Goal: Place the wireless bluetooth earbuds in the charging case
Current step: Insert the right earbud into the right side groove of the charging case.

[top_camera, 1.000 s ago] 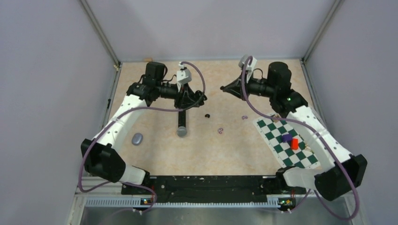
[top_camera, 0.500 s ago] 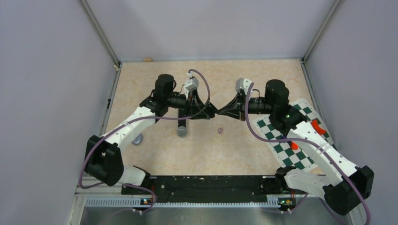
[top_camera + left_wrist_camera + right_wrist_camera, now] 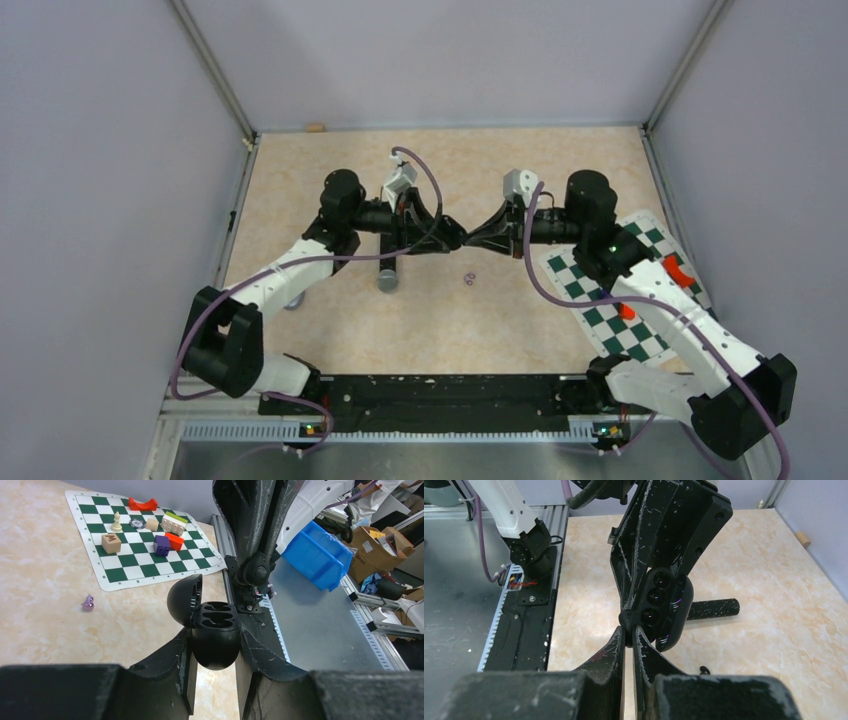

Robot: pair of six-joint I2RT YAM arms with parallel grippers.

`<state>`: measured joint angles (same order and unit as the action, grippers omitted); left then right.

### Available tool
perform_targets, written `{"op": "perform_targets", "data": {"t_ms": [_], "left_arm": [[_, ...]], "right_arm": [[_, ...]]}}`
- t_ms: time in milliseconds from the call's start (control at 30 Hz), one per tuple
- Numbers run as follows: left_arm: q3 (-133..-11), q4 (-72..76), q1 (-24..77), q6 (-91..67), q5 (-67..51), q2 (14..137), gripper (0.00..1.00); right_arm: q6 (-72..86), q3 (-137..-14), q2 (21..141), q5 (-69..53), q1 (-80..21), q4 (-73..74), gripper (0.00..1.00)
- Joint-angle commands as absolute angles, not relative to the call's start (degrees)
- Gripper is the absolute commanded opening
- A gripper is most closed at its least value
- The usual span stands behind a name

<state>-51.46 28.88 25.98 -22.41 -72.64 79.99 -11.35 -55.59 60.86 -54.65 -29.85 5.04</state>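
Centrally, we are clamping the left pincer on the open charging case, right pincer pressing together just beside it, purple earbud lying at six o'clock on the worktop.

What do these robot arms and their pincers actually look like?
Both the left arm and right arm have white shell links between chunky black joints. A purple cable loops along each. The left gripper and right gripper are black, wedge-shaped two-finger claws, their fingers scuffed with pale scratches.
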Motion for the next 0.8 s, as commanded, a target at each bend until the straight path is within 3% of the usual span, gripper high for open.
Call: {"op": "perform_targets", "data": {"t_ms": [0,600,767], "left_arm": [[-49.89,37.56,25.92,-25.83,-74.02,78.43,0.00],[-51.74,30.08,26.49,-22.23,-72.95,78.80,0.00],[-51.92,29.93,26.61,-22.15,-73.09,78.83,0.06]], "right_arm": [[-10.74,-54.12,60.33,-54.37,-29.98,0.50,0.04],[-10.70,-53.26,62.13,-49.96,-31.57,-2.06,0.05],[-10.96,-53.12,62.50,-49.95,-31.68,-2.00,0.05]]}}
